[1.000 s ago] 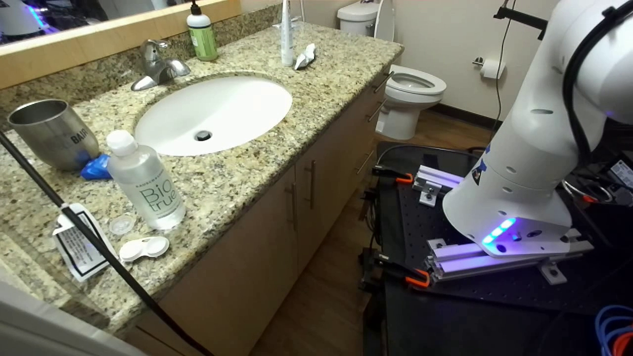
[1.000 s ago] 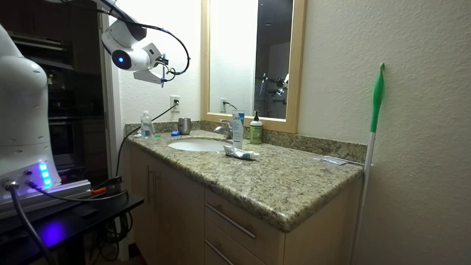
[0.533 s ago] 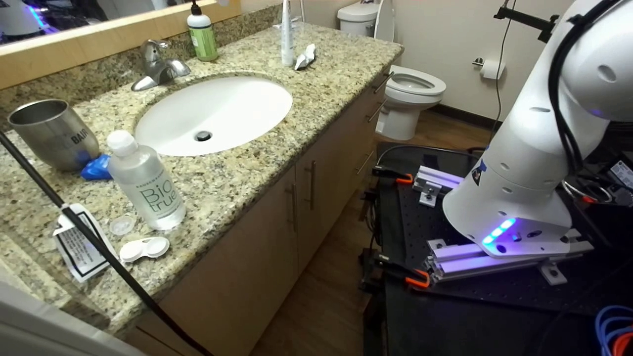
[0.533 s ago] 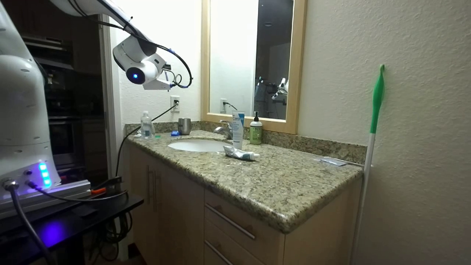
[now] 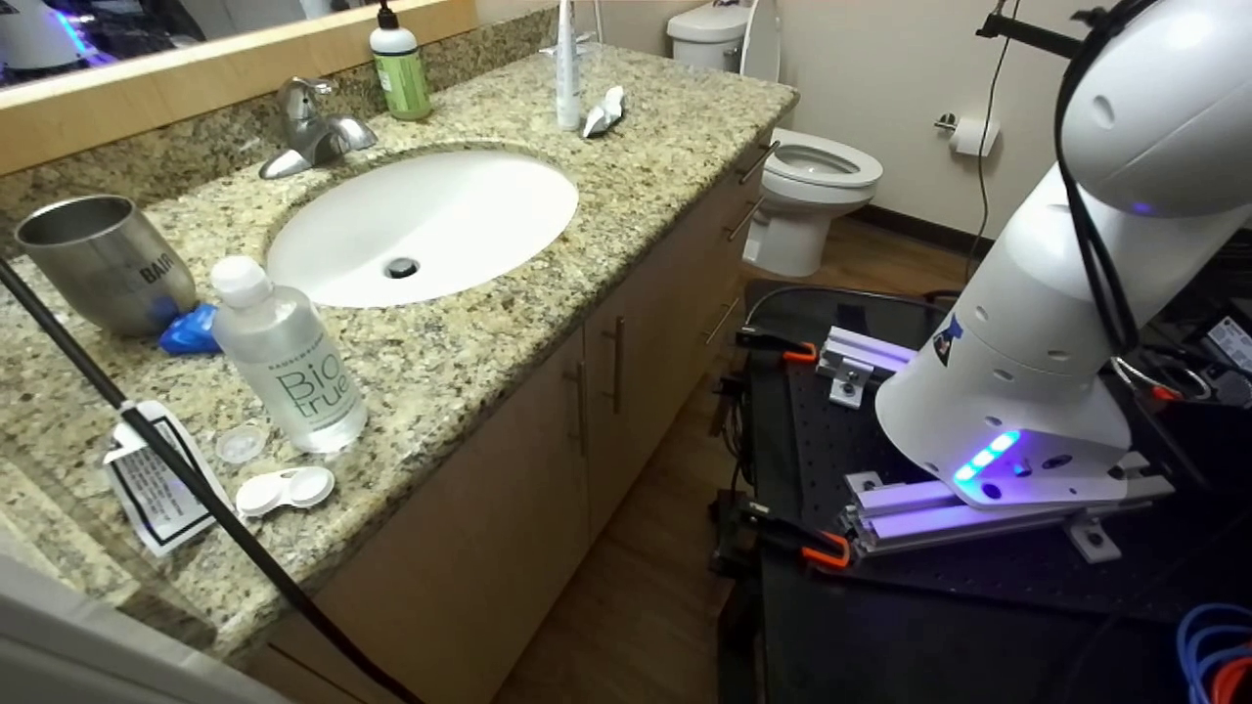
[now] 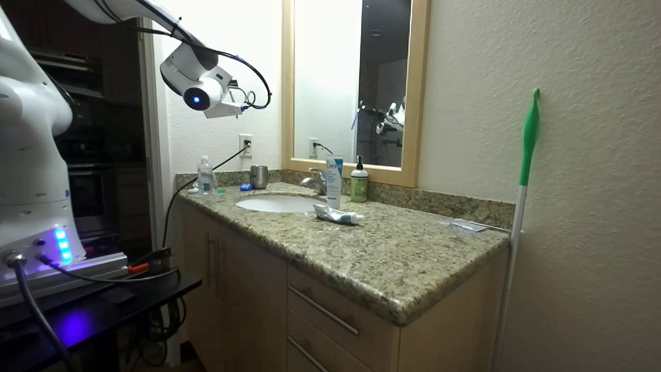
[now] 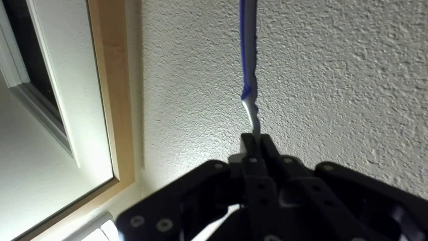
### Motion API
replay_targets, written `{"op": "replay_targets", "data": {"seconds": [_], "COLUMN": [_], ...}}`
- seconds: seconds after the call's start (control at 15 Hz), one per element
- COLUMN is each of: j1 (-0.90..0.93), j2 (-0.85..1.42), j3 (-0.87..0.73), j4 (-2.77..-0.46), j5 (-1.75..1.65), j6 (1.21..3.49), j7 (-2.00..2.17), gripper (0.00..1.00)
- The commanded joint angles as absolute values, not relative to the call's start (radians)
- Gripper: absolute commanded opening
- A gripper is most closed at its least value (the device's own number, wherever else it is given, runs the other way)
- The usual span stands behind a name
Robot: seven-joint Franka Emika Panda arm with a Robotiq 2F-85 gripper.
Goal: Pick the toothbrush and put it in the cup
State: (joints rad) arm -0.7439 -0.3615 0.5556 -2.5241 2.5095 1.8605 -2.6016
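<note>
Hand (image 7: 256,142) tight on the toothbrush (image 7: 249,60), well above the level of the upright metal cup (image 6: 258,177).

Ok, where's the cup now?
At the left of an exterior view, the cup stands on the counter, beside a blue object, left of the clear bottle.

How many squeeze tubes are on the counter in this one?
2. A tall tube stands upright beside the sink, and a crumpled tube lies next to it. Both show in both exterior views; another could be hidden.
</note>
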Motion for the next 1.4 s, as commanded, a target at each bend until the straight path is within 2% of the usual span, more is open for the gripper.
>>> {"op": "replay_targets", "data": {"seconds": [0.0, 0.33, 0.47, 0.67, 0.73, 1.07, 1.13, 1.27, 1.33], "j1": [-0.824, -1.056, -1.106, -1.094, -1.079, -1.079, -1.075, -1.062, -1.046], "j2": [-0.334, -0.216, -0.103, 0.053, -0.084, 0.038, 0.059, 0.095, -0.007], "j3": [0.625, 0.887, 0.988, 1.038, 1.000, 1.015, 1.014, 1.012, 0.979], "j4": [-2.483, -2.256, -2.157, -2.002, -2.120, -2.022, -2.024, -2.027, -2.095], "j5": [2.521, 2.587, 2.611, 2.605, 2.604, 2.603, 2.603, 2.602, 2.582], "j6": [1.937, 2.246, 2.417, 2.663, 2.541, 2.630, 2.632, 2.620, 2.559], "j7": [-2.601, -2.597, -2.610, -2.587, -2.571, -2.569, -2.605, -2.675, -2.601], "gripper": [0.01, 0.01, 0.01, 0.01, 0.06, 0.06, 0.01, 0.01, 0.01]}}
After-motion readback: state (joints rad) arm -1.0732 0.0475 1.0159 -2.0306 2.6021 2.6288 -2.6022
